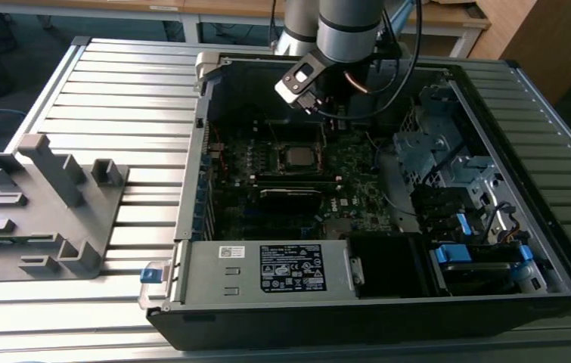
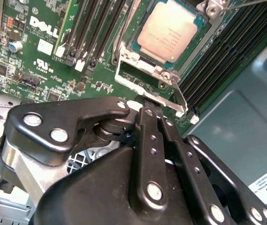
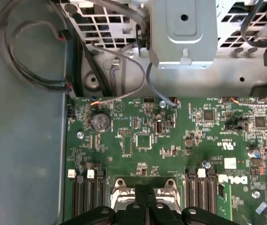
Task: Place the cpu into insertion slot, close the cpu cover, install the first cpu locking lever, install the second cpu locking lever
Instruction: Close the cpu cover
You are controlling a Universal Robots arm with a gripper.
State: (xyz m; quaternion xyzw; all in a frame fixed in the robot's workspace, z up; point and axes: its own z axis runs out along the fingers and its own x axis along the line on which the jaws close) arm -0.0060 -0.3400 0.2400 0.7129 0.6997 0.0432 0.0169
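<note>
The cpu (image 2: 168, 30), a grey metal square with a green border, lies flat in the insertion slot (image 2: 125, 55) on the green motherboard; in the exterior view the cpu (image 1: 299, 156) sits mid-board. The silver cpu cover (image 2: 140, 80) is tilted up off the socket on the side nearest my gripper, and green board shows through its window. In the first wrist view the cpu cover (image 3: 124, 185) frames my fingers. My gripper (image 2: 151, 108) (image 3: 146, 188) (image 1: 327, 113) is shut, tips together against the cover's outer edge. A thin locking lever (image 2: 181, 96) runs along the socket; another (image 2: 246, 3) crosses its far corner.
Black memory slots (image 2: 91, 28) flank the socket. A grey metal drive cage (image 3: 185, 33) and loose cables (image 3: 30, 56) lie beyond the board's edge. The case's power supply (image 1: 265, 268) is at the front. A grey fixture (image 1: 43, 204) stands on the slatted table at the exterior view's left.
</note>
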